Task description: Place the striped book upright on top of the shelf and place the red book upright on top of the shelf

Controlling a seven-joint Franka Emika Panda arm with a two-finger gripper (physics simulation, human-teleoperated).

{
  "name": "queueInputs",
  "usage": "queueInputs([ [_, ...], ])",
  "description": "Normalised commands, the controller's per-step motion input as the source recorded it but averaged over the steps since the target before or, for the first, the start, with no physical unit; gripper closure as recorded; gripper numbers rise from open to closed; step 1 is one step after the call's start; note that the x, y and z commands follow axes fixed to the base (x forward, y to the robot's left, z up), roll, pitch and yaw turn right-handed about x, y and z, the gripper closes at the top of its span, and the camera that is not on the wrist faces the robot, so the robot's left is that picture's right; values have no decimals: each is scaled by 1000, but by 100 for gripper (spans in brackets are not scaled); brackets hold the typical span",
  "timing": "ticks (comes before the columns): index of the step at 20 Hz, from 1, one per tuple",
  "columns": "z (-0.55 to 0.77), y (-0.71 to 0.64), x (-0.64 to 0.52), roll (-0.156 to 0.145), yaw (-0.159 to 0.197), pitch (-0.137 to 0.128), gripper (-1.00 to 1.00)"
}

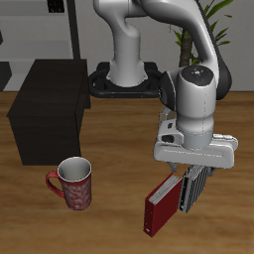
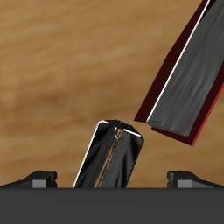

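Observation:
The striped book (image 1: 194, 190) stands on edge on the wooden table, right under my gripper (image 1: 188, 177). In the wrist view the striped book (image 2: 108, 159) sits in the gap of my gripper (image 2: 110, 178), whose fingers (image 2: 37, 179) are spread wide and clear of its covers, so the gripper is open. The red book (image 1: 162, 207) stands tilted just beside the striped one, nearer the table's front edge; the red book (image 2: 187, 80) shows its pale page edges in the wrist view. The shelf (image 1: 48, 111), a dark boxy cabinet, stands well away across the table with its flat top bare.
A red patterned mug (image 1: 74, 185) stands on the table between the shelf and the books. A grey open shelving unit (image 1: 40, 30) and a potted plant (image 1: 198, 30) are behind the table, beside the robot's base.

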Motion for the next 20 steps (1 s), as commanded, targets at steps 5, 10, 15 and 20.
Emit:
queueInputs([
  [5, -203, 33, 8, 2, -29, 28, -100],
  [10, -269, 78, 4, 14, -1, 35, 100],
  [15, -66, -26, -19, 16, -26, 14, 100],
  [20, 206, -67, -110, 11, -18, -6, 100],
])
